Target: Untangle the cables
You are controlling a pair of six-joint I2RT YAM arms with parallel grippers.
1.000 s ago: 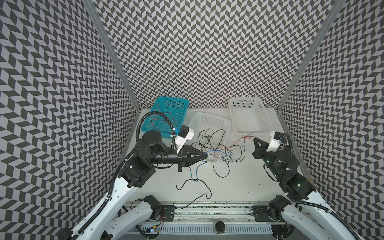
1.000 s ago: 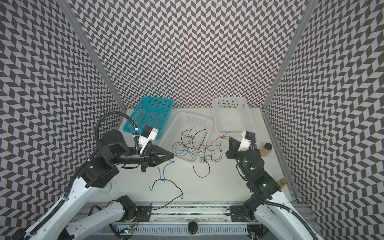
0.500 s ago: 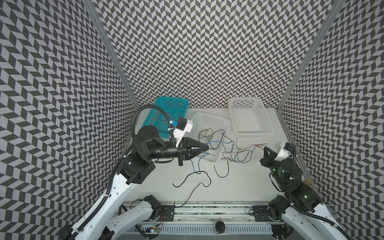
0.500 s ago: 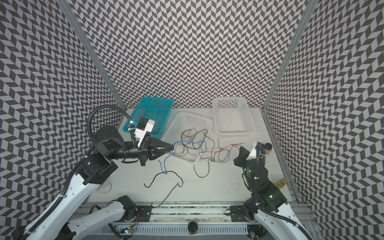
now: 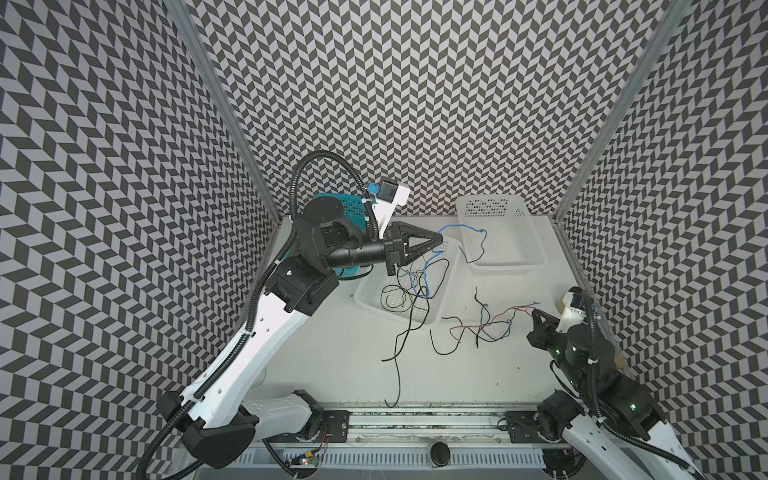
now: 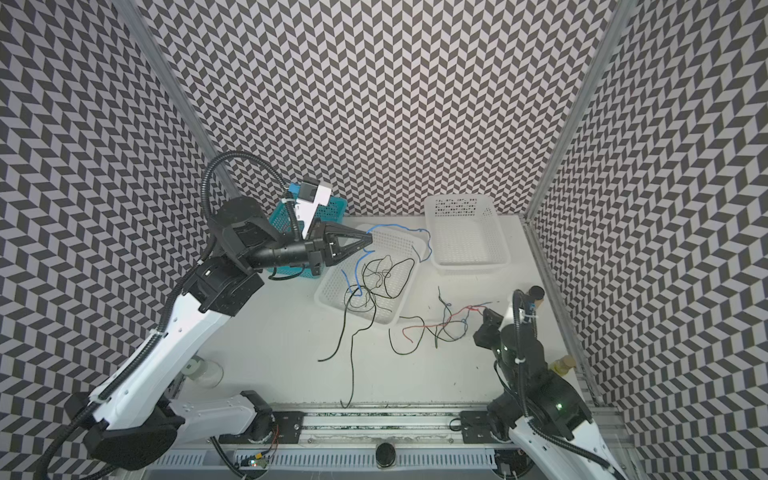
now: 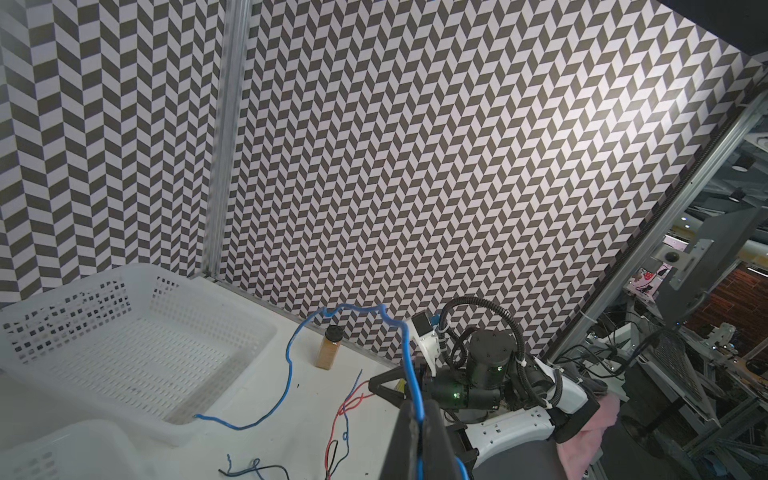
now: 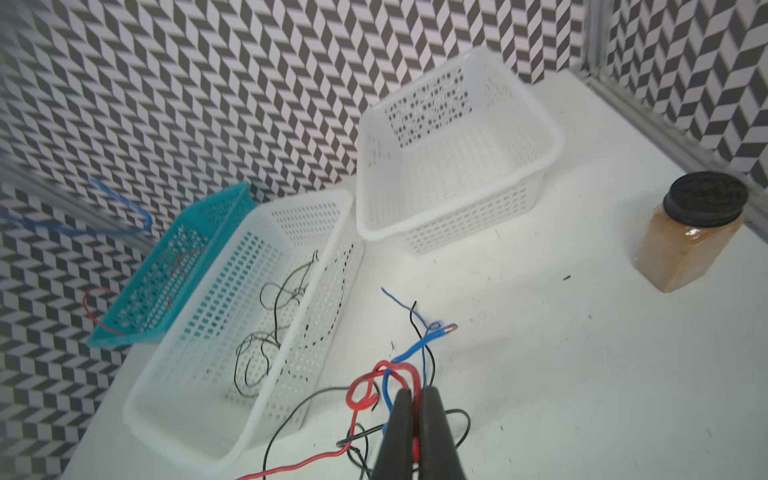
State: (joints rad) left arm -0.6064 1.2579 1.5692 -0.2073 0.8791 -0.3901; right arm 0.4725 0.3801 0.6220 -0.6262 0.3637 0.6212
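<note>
My left gripper (image 5: 438, 240) (image 7: 417, 419) is raised over the middle white basket (image 5: 365, 303) and shut on a blue cable (image 5: 461, 226) (image 7: 286, 353). One end of that cable arcs toward the back basket. The other end droops into a knot of black cables (image 5: 405, 291) lying in and over the middle basket. One long black cable (image 5: 397, 374) trails to the table's front edge. My right gripper (image 5: 533, 311) (image 8: 413, 390) is low at the right and shut on a red cable (image 8: 365, 390). That cable is looped with blue and black cables (image 5: 482, 328) on the table.
A teal basket (image 5: 345, 208) stands at the back left, partly behind my left arm, with a red cable (image 8: 174, 266) in it. A white basket (image 5: 536, 257) stands at the back right. A brown jar with a black lid (image 8: 690, 237) stands by the right wall.
My left gripper rose and moved back and to the right, lifting the blue cable. My right gripper drew back to the right with the red cable. The tangle has split into two clumps.
</note>
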